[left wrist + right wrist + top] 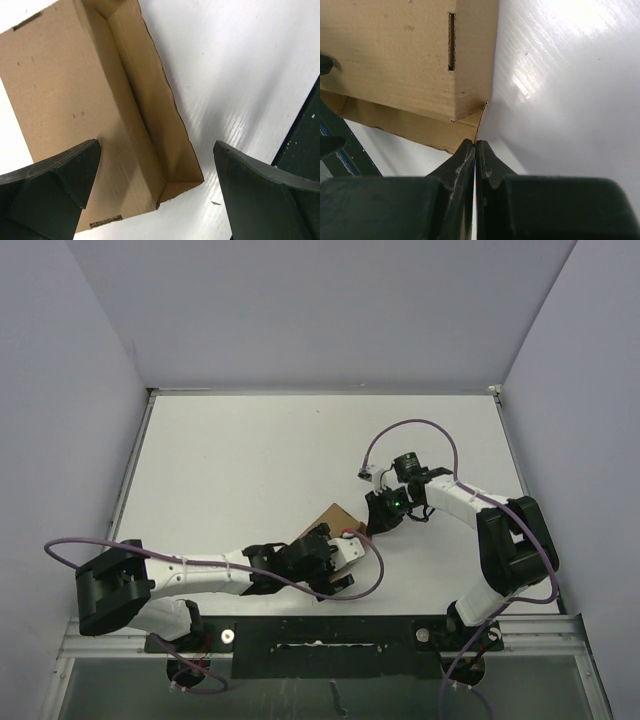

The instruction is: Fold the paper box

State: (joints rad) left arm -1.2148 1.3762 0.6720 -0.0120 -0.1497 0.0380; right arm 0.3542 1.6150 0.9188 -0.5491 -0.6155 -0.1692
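Observation:
The paper box is a brown cardboard carton lying near the table's front middle. In the left wrist view the paper box shows one broad panel and an open trough-like side. My left gripper is open, its fingers spread wide just in front of the box's near end. My right gripper sits at the box's right side. In the right wrist view the paper box shows a slotted panel, and the right gripper is shut on a thin flap seen edge-on.
A dark metal rail runs along the table's near edge and shows in the left wrist view. Grey walls enclose the white table on three sides. A purple cable loops above the right arm.

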